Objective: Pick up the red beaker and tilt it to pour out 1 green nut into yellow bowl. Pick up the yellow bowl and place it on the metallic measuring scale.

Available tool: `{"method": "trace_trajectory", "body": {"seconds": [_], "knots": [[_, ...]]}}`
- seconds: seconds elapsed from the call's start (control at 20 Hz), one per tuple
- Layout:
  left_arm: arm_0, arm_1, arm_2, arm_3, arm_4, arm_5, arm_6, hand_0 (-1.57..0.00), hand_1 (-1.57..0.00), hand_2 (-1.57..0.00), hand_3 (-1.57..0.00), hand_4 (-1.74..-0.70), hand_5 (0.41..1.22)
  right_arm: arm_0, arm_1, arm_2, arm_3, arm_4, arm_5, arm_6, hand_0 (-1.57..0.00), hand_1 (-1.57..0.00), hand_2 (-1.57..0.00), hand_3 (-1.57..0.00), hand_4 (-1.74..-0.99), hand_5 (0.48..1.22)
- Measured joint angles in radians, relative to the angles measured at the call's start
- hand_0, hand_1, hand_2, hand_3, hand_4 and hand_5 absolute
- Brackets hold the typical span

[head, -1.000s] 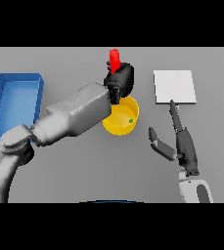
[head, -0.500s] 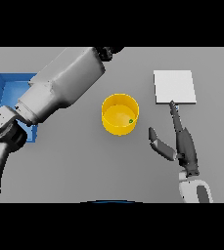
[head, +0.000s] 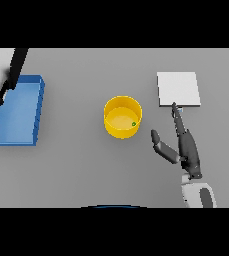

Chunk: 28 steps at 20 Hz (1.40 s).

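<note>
The yellow bowl (head: 122, 117) stands upright at the table's middle, and a small green nut (head: 134, 124) lies inside it by its right wall. The flat metallic scale (head: 178, 89) lies at the back right. My right hand (head: 184, 146) rests open on the table right of the bowl, thumb spread toward it and fingertips reaching the scale's front edge. A dark strip of my left hand (head: 15, 71) shows at the far upper left, over the blue tray and running out of the top of the scene. The red beaker is not in view.
A blue tray (head: 21, 111) lies at the left edge of the table, well away from the bowl. Bare grey table (head: 76, 160) surrounds the bowl.
My left arm has swung from over the bowl up and away to the far left, taking the red beaker out of sight. The nut lies in the bowl. The right hand has stayed put.
</note>
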<state>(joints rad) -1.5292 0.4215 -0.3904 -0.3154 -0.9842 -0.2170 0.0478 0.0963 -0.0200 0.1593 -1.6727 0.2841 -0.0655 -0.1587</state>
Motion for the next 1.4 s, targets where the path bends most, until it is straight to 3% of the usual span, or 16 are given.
{"method": "trace_trajectory", "body": {"seconds": [0.2, 0.4, 0.7, 0.9, 1.2, 1.3, 1.35, 1.4], "knots": [[0.123, 0.106, 0.162, 0.006, 0.151, 0.113, 0.074, -1.57, -1.57, -1.57, -1.41, -1.74, 1.221, -0.014, -0.004, -0.009, 0.005, -0.011, -0.001, -0.011, 0.00, 0.00, 0.00, 0.00, -1.034, 0.655], [0.278, 0.160, 0.301, -0.056, 0.300, 0.192, 0.175, -1.57, -1.57, -1.57, -1.45, -1.74, 1.221, -0.016, -0.006, -0.001, 0.005, 0.010, -0.011, 0.003, 0.00, 0.00, 0.00, 0.00, -1.053, 0.651], [0.561, 0.142, 0.424, -0.309, 0.490, 0.263, 0.294, -1.57, -1.57, -1.57, -1.48, -1.74, 1.221, -0.009, -0.020, 0.012, -0.008, 0.057, -0.024, 0.031, 0.00, 0.00, 0.00, 0.00, -1.046, 0.649], [0.747, 0.106, 0.446, -0.534, 0.548, 0.309, 0.422, -1.57, -1.57, -1.57, -1.44, -1.74, 1.221, -0.020, -0.021, 0.010, -0.004, 0.048, -0.016, 0.034, 0.00, 0.00, 0.00, 0.00, -1.020, 0.645], [0.933, 0.045, 0.461, -0.742, 0.586, 0.376, 0.456, -1.57, -1.57, -1.57, -1.51, -1.74, 1.221, 0.001, -0.021, 0.007, 0.011, 0.030, -0.005, -0.004, 0.00, 0.00, 0.00, 0.00, -1.004, 0.648], [0.975, 0.025, 0.468, -0.774, 0.596, 0.392, 0.458, -1.57, -1.57, -1.57, -1.53, -1.74, 1.173, 0.008, -0.016, 0.012, 0.001, 0.031, -0.007, -0.015, 0.00, 0.00, 0.00, 0.00, -1.006, 0.647], [0.993, 0.018, 0.472, -0.791, 0.605, 0.389, 0.469, -1.57, -1.57, -1.57, -1.54, -1.74, 1.151, -0.004, -0.016, 0.006, 0.000, 0.026, -0.007, 0.007, 0.00, 0.00, 0.00, 0.00, -1.012, 0.650], [1.018, 0.005, 0.470, -0.823, 0.613, 0.392, 0.475, -1.57, -1.57, -1.57, -1.55, -1.74, 1.123, -0.002, -0.023, 0.003, 0.008, 0.023, -0.004, -0.024, 0.00, 0.00, 0.00, 0.00, -1.010, 0.650]]}}
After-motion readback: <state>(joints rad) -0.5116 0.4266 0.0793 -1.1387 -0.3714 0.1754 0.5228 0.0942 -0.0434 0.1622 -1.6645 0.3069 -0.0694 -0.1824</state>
